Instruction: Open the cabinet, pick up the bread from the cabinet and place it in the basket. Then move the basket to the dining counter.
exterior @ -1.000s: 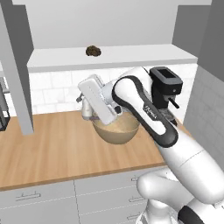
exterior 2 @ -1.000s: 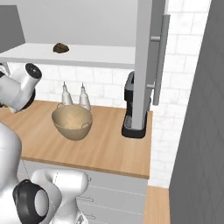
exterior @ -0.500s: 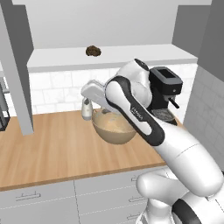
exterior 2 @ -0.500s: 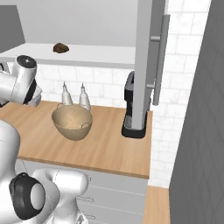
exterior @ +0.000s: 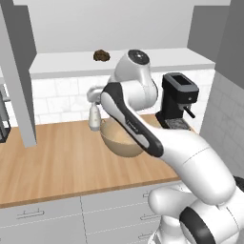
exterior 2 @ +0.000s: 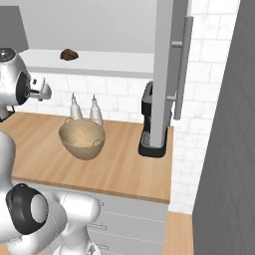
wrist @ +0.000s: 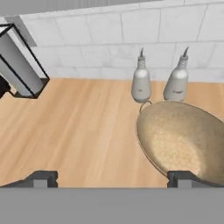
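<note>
The cabinet (exterior: 119, 62) stands open, its doors (exterior 2: 167, 74) swung wide. The small dark brown bread (exterior: 101, 55) (exterior 2: 69, 55) lies on its white shelf. Below it the tan basket (exterior 2: 82, 139) (wrist: 183, 140) sits on the wooden worktop, partly behind my arm in the left base view (exterior: 119, 143). My gripper (wrist: 111, 179) is open with nothing between its fingers. It hovers over the worktop beside the basket's rim, below the shelf, and its hand (exterior 2: 40, 90) is level with the backsplash. The dining counter is out of view.
Two white bottles (wrist: 141, 81) (wrist: 177, 83) stand against the tiled wall right behind the basket. A black coffee machine (exterior: 177, 100) (exterior 2: 149, 127) stands to the right. A grey block in a black frame (wrist: 19, 65) stands at the far left. Grey drawers (exterior: 57, 219) run under the worktop.
The arm has swung upward, its elbow now at shelf height. The hand has lifted a little away from the basket. The gripper has stayed open and the bread and basket have not moved.
</note>
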### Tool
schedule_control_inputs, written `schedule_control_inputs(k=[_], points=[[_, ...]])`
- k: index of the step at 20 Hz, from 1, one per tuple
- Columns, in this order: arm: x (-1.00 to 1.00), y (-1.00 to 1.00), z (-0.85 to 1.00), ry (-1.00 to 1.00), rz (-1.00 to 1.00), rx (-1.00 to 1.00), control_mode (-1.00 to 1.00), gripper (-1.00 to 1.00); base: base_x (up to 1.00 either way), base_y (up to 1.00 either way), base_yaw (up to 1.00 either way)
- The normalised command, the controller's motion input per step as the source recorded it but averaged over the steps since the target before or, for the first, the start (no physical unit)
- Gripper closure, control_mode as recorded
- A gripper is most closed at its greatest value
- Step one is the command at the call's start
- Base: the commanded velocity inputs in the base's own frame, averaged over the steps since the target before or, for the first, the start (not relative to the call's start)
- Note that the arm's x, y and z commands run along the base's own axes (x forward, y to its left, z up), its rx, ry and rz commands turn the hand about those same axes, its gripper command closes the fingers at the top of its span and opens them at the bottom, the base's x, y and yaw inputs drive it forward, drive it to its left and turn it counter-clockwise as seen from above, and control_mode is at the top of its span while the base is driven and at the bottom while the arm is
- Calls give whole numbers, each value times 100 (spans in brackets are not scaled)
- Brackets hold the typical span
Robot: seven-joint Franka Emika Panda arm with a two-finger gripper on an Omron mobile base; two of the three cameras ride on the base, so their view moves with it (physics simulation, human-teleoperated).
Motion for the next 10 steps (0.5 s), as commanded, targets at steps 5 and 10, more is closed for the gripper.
schedule_control_inputs(k=[5,10], points=[[16,-30,34,-40,4,-31,-100,-100,0,0,0],[0,-25,41,-53,4,-18,-100,-100,0,0,0]])
